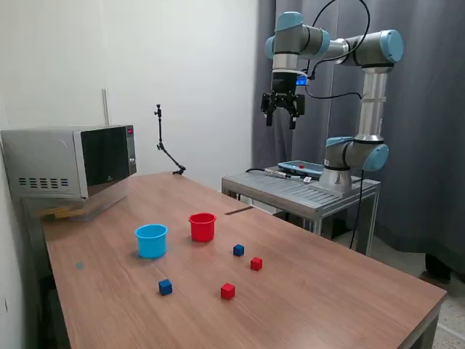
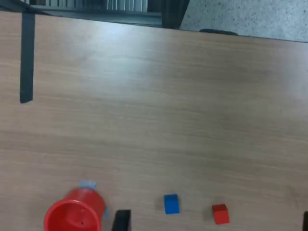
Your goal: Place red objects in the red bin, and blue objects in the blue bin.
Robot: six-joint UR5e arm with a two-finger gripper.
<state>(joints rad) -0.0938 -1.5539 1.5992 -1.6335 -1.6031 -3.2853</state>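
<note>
Gripper point(image 1: 282, 118) raised high above table point(image 1: 327, 291), fingers apart, empty; cubes lie near red cup point(image 1: 202, 227).

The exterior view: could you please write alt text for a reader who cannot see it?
A wooden table holds a light blue cup beside a red cup, with two dark blue cubes and two red cubes scattered in front. The robot arm's claw hangs high above, holding nothing.
</note>
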